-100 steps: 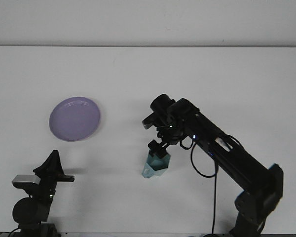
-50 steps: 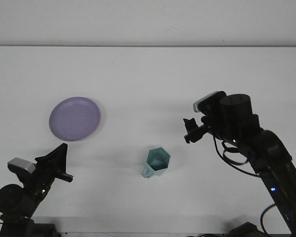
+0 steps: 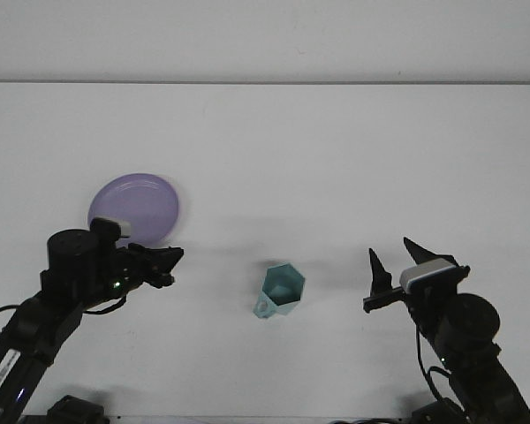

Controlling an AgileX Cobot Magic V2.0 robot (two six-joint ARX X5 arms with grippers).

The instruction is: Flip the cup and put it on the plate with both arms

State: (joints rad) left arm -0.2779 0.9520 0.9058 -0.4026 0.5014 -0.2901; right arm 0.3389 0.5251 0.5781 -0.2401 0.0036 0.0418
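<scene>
A teal hexagonal cup (image 3: 282,291) stands upright on the white table, mouth up, its small handle at the lower left. The purple plate (image 3: 137,205) lies at the left, its near edge partly covered by my left arm. My left gripper (image 3: 169,267) points right, between the plate and the cup, a hand's width short of the cup, closed with nothing in it. My right gripper (image 3: 396,263) stands open and empty to the right of the cup, apart from it, fingertips pointing up.
The white table (image 3: 336,159) stretches back to a pale wall. Both arm bases sit at the near edge, left (image 3: 18,353) and right (image 3: 468,353).
The right gripper moved away from the cup, to the right and up. The left arm rose and swung right toward the cup. The cup now stands free.
</scene>
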